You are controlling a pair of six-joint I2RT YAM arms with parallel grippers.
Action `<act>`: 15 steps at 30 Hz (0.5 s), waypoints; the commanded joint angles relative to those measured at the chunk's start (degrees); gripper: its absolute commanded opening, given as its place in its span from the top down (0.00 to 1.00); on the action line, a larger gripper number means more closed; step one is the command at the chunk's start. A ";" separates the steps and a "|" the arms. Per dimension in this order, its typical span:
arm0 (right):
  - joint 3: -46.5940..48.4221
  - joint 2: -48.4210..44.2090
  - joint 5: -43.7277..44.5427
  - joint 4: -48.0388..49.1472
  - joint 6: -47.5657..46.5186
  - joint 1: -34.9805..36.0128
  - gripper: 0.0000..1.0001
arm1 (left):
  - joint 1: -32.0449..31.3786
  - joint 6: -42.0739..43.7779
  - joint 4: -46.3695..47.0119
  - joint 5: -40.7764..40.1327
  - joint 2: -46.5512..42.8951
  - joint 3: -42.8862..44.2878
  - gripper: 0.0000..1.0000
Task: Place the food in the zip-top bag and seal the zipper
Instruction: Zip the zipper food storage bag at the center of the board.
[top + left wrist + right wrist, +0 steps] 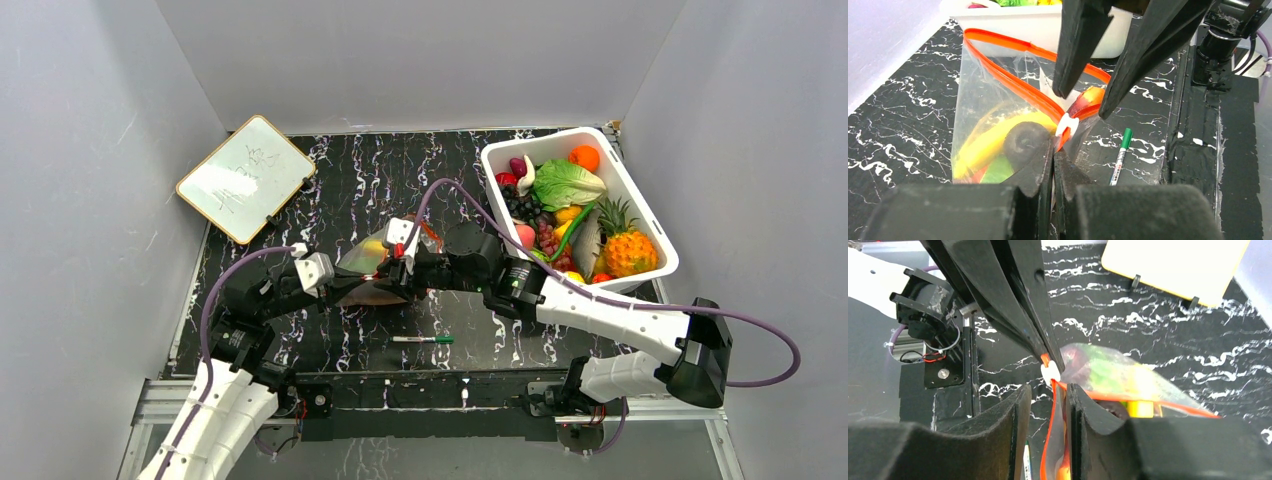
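The black marbled tabletop (400,180) carries a white tub (1018,25) heaped with food: lettuce (568,183), a pineapple (630,250), an orange (585,157); the clear zip-top bag (983,100), mid-tabletop, holds a yellow piece (993,140) and a green one; its zipper (998,38) gapes; the left tool (1053,150) is pressed together on the bag's corner beside the white slider (1067,125); the right tool (1048,390) stands spread, straddling the zipper; a marker pen (1120,155) lies near.

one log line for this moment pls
left hand: shut on zipper end | right hand: open, astride zipper | zip-top bag: food inside, mouth unsealed
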 commanded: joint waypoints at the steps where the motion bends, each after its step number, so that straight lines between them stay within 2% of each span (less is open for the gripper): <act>1: 5.23 -1.10 -3.45 -0.94 -4.83 -0.08 0.68 | 0.05 -0.94 3.69 3.25 -0.08 0.20 1.00; 15: 6.77 3.21 -6.36 -0.39 -13.35 0.10 0.64 | 0.02 -2.00 3.16 3.94 -0.89 0.39 1.00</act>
